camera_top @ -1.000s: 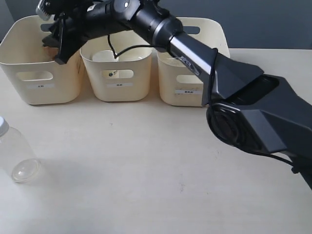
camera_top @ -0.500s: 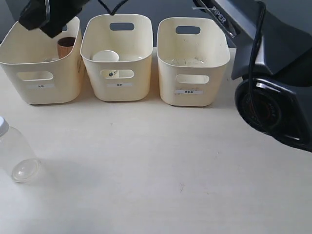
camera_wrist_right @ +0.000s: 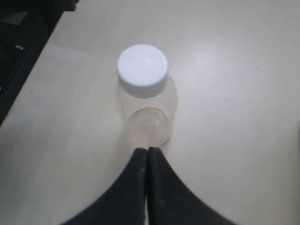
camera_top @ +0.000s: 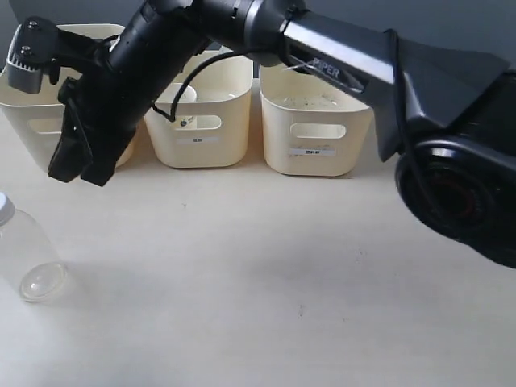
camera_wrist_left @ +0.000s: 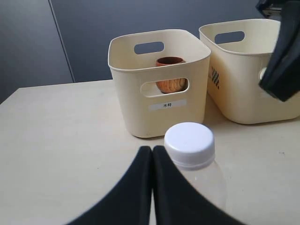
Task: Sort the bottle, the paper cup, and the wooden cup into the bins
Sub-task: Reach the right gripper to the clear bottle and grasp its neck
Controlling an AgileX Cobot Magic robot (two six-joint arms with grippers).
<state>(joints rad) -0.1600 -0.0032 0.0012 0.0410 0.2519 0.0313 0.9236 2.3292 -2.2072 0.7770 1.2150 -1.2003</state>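
The clear bottle (camera_top: 26, 256) with its white cap (camera_wrist_left: 189, 142) stands on the table at the far left. My right gripper (camera_top: 74, 168) has reached across and hangs shut in front of the left bin (camera_top: 24, 109), above and apart from the bottle (camera_wrist_right: 146, 96). My left gripper (camera_wrist_left: 152, 151) is shut and empty, its tips just beside the bottle's cap. The wooden cup (camera_wrist_left: 169, 75) sits in the left bin (camera_wrist_left: 159, 101). Only a pale edge of the paper cup (camera_top: 185, 94) shows in the middle bin (camera_top: 205, 129). The right bin (camera_top: 318, 133) holds none of the task's things.
The right arm's black links (camera_top: 266, 32) cross above the middle and left bins and hide most of the left one. Its base (camera_top: 459, 177) stands at the right side. Bare table (camera_top: 266, 274) lies in front of the bins.
The right arm has swung down from above the left bin to in front of it, towards the bottle. The wooden cup, seen in the left bin before, is now hidden in the exterior view.
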